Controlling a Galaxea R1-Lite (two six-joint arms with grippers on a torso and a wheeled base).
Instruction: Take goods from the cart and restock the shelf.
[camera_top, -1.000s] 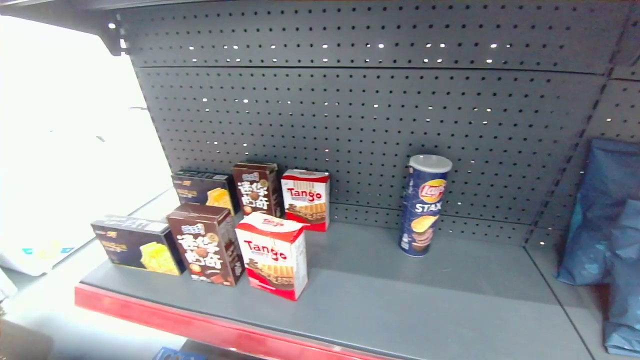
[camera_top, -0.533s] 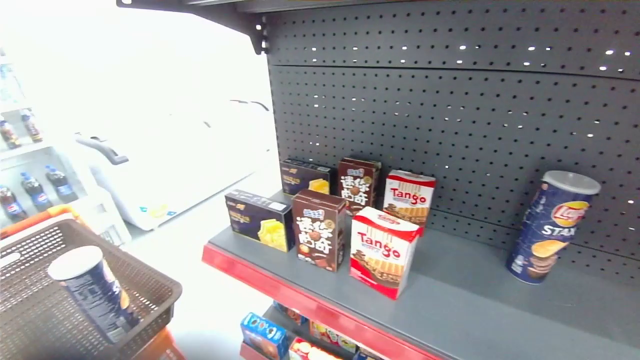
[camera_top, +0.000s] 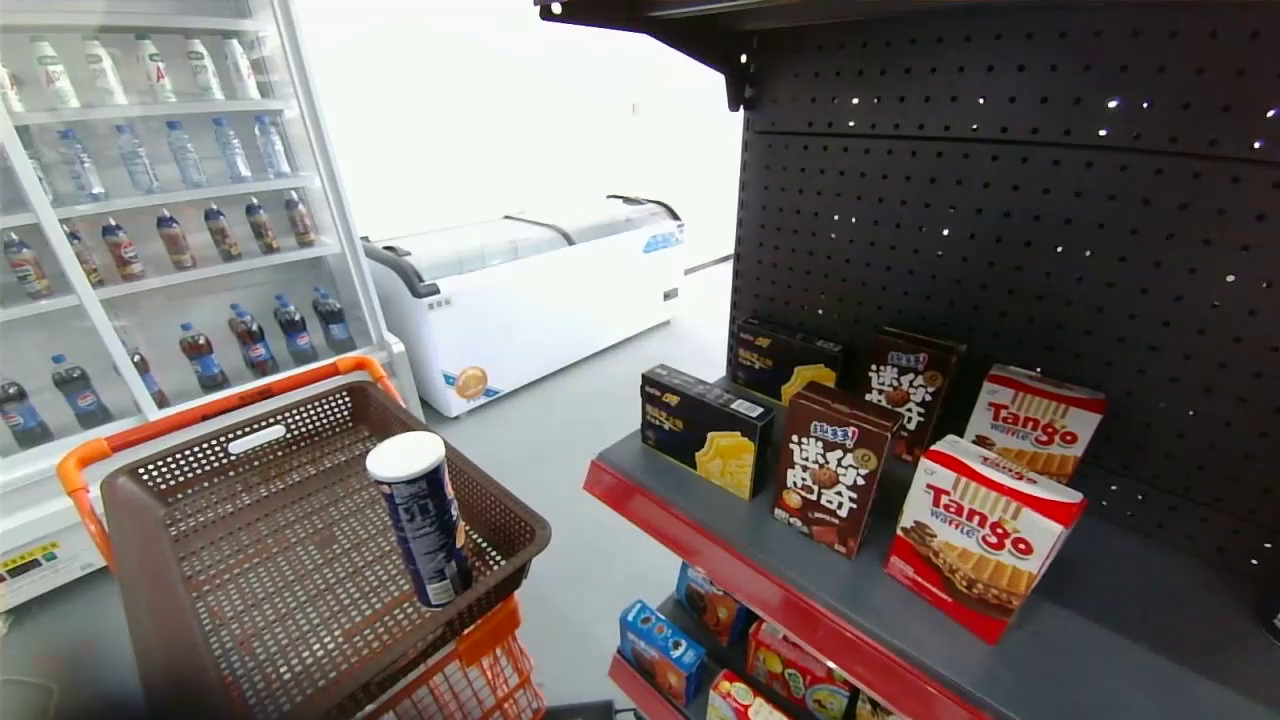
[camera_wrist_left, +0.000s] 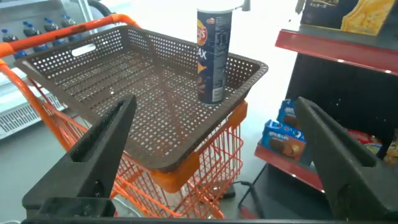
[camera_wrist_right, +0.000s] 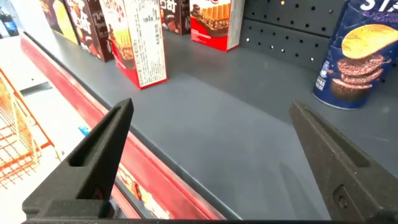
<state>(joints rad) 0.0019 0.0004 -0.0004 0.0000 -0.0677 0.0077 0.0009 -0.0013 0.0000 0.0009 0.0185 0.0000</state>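
Brown plastic mesh forms a shallow basket (camera_top: 300, 540) sitting on top of an orange cart (camera_top: 220, 405) at the left of the scene. One dark blue can (camera_top: 420, 520) of crisps with a white lid stands upright in the basket's near right corner, just beside the wall. To the right is a grey shelf (camera_top: 1100, 640) with a red front edge, holding two rows of boxes (camera_top: 975, 535).

The left gripper (camera_wrist_left: 216, 104) hangs near the cart, facing the can, its two black fingers spread wide apart with nothing between them. The right gripper (camera_wrist_right: 211, 109) hovers over bare shelf, its fingers also wide apart and empty. A second can (camera_wrist_right: 357, 56) stands upright at the back of the shelf.

The step in hand looks like fetching the can from the cart. To do it well, the left gripper should probably come in above the basket rim and close on the can's middle, below the lid. The can is tall and narrow, so a sideways nudge could tip it. Lifting it straight up until it clears the rim, before swinging right, should avoid snagging the mesh.
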